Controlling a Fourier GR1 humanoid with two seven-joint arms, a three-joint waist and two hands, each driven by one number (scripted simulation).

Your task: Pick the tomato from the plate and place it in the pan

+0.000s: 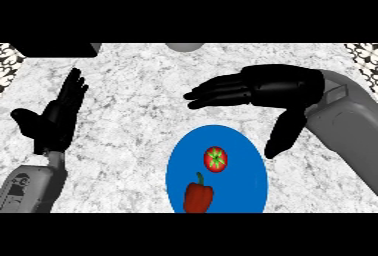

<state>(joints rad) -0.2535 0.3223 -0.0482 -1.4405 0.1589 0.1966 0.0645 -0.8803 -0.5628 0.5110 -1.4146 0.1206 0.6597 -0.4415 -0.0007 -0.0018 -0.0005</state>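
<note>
Marble counter [133, 150], and the right hand [273, 87] has its fingers [214, 92] straight and spread, holding nothing, pointing to the view's left; the thumb hangs down beside the blue plate [244, 145]. Tomato [215, 159] sits on that plate, round, no long axis, green stem star facing up. Red pepper [198, 196] lies just beside it. Left hand [53, 120] rests open at left, fingers up.
</note>
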